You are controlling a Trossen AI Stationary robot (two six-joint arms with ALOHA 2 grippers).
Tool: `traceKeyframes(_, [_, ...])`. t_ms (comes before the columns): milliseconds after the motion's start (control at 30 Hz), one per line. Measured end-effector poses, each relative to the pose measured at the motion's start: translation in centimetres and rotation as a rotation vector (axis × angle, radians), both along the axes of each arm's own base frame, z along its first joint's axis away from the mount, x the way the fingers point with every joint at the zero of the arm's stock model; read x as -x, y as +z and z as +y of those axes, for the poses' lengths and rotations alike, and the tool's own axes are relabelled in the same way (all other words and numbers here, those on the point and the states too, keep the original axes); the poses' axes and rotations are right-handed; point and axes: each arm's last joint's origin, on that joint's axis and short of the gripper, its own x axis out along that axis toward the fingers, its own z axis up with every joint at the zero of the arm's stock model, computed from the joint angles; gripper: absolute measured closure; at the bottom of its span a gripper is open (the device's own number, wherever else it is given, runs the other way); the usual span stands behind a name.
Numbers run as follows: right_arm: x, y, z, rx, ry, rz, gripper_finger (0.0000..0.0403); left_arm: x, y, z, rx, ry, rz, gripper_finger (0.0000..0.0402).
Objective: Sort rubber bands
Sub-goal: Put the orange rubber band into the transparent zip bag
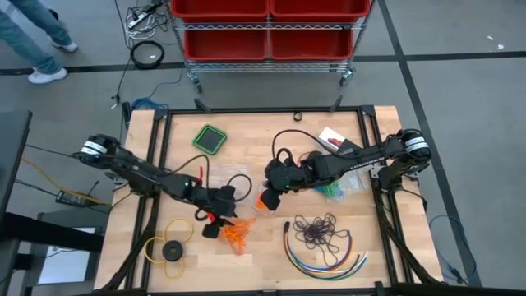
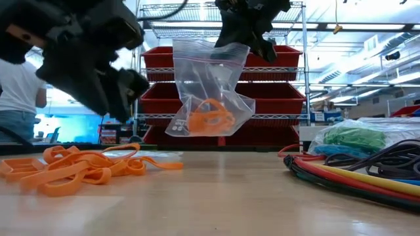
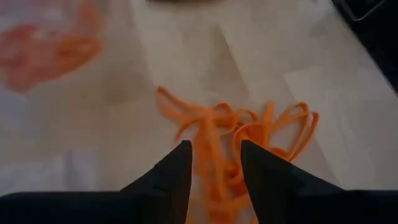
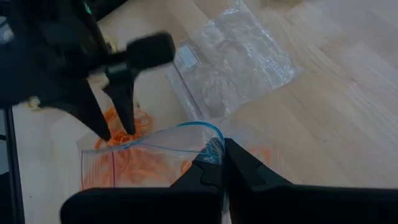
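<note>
A loose pile of orange rubber bands (image 1: pixel 237 234) (image 2: pixel 79 167) lies on the table near the front, left of centre. My left gripper (image 3: pixel 214 158) (image 4: pixel 116 132) stands open just above this pile, slanting down, with bands showing between its fingers; the low view shows it clear of them. A clear zip bag (image 2: pixel 210 98) with orange rubber bands (image 2: pixel 209 118) in its bottom hangs above the table's middle. My right gripper (image 4: pixel 217 162) (image 1: pixel 271 193) is shut on the bag. My right gripper pinches the bag's top edge at one corner of the zip mouth (image 4: pixel 211 146) between its two fingers, slanting down from the table's right. The bag hangs below the fingers, clear of the table, its mouth gaping open toward my left gripper.
An empty clear bag (image 4: pixel 233 62) lies flat behind. A bag of green bands (image 2: pixel 357 137), dark purple bands (image 1: pixel 316 230) and long coloured cables (image 1: pixel 325 256) lie to the right. A yellow ring with a black disc (image 1: pixel 168 249) lies front left, and a green square (image 1: pixel 210 138) at the back, left of centre.
</note>
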Motion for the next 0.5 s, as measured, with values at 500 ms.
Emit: traceKeyframes(500, [0.0,0.0,0.0,0.001,0.001,0.0,0.0403,-2.1,-3.9,0.3,0.136,-0.004,0.081,0.0268])
